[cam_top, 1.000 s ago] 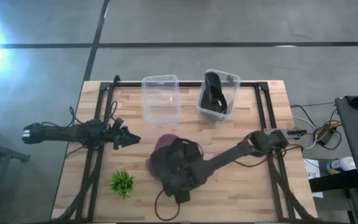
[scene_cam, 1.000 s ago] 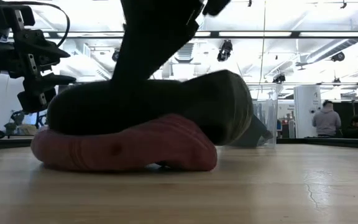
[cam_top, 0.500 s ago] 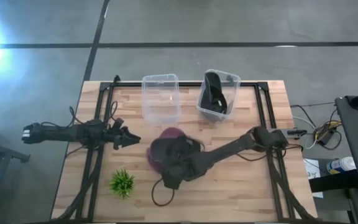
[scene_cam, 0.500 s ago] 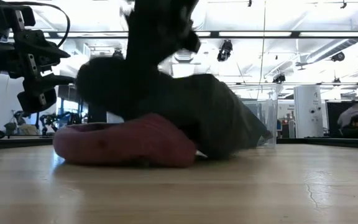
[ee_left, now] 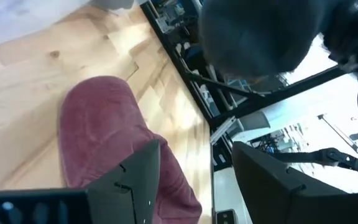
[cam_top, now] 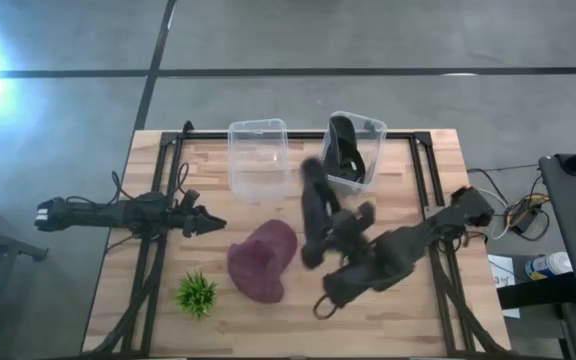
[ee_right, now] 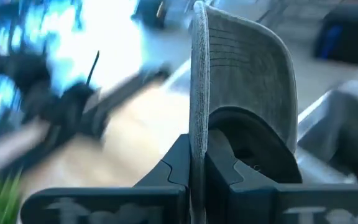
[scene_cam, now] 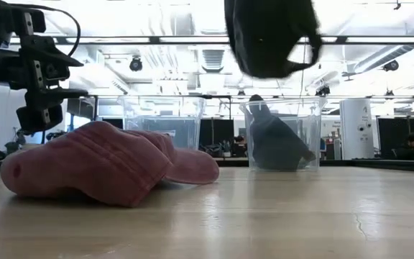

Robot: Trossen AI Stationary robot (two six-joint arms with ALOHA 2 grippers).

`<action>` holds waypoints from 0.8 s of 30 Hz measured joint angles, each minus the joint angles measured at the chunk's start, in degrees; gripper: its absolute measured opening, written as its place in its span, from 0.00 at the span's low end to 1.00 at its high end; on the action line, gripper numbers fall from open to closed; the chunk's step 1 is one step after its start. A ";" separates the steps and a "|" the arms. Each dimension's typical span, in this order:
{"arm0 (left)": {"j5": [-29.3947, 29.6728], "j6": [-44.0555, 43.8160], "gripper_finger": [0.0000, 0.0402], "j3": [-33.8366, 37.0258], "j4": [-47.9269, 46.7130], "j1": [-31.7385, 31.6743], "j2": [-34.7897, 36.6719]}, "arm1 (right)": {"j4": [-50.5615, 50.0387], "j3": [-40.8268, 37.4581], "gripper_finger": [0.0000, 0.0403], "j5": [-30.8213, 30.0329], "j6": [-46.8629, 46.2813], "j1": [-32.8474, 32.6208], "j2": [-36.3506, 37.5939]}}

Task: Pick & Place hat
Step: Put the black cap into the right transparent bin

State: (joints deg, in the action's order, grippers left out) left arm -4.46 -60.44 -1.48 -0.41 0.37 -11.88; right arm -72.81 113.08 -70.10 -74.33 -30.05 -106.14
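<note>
A dark grey hat [cam_top: 318,205] hangs high above the table, right of the middle, with my right gripper [ee_right: 197,165] shut on it; the low view shows that hat [scene_cam: 272,36] well clear of the wood. A maroon hat [cam_top: 263,258] lies flat on the table near the middle, its brim [scene_cam: 192,167] resting on the wood. My left gripper [cam_top: 203,222] waits open at the table's left, pointing at the maroon hat [ee_left: 104,137] without touching it. My right gripper pinches a thin edge of the dark grey hat by its stitched brim [ee_right: 197,134] between the two fingers [ee_right: 176,165]. The edge runs straight out between them. The hat is lifted clear of the table and of the maroon hat.
Two clear bins stand at the far edge: an empty one [cam_top: 259,158] and one to its right [cam_top: 350,152] holding another dark hat. A small green plant [cam_top: 196,294] sits near the front left. People show in the room beyond the table.
My right gripper has shut on the dark grey hat, which lay on top of the maroon hat, and has lifted it up and toward the table's right and far side. The maroon hat has stayed on the table, now uncovered.
</note>
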 joint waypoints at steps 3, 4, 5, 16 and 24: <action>0.58 -0.66 0.48 0.02 0.37 0.01 -0.07 | -1.93 -0.08 0.04 -5.99 1.11 1.82 3.75; 0.76 -0.99 0.48 0.02 0.51 0.01 -0.07 | -1.93 -0.07 0.04 -7.04 2.95 3.00 5.07; 0.82 -1.18 0.48 0.02 0.57 0.01 -0.07 | -1.92 -0.07 0.03 -8.00 5.06 4.45 6.33; 1.12 -1.60 0.48 0.02 0.90 0.05 -0.11 | -6.87 -9.20 0.03 -0.88 10.66 29.41 19.20; 1.61 -0.92 0.48 0.02 0.88 0.01 -0.26 | 36.45 -35.09 0.03 18.69 41.90 39.70 29.95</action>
State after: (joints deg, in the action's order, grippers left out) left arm -2.85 -61.36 -1.45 0.47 0.38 -12.14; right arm -36.37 77.99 -51.42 -32.44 9.65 -76.19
